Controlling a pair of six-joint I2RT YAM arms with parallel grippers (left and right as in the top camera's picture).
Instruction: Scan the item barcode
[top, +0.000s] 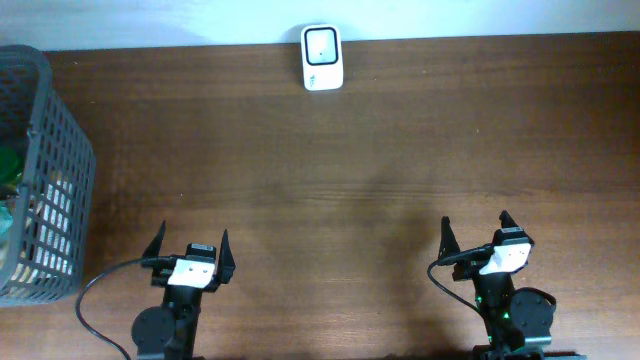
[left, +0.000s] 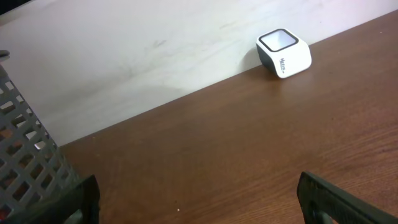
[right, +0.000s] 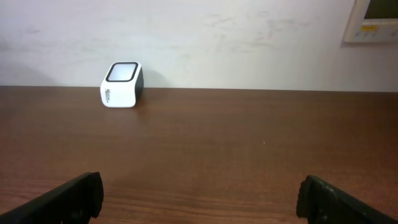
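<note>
wood table (top: 350, 170) | white wall (right: 249, 43) | left gripper (top: 192, 236), right gripper (top: 475, 222) apart | basket (top: 60, 130) contents unclear

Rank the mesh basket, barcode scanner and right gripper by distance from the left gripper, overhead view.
From the left gripper:
1. grey mesh basket, just to its left, at the left edge of the table.
2. white barcode scanner, at the far edge, near the centre.
3. right gripper, across the near side, to its right.
</note>
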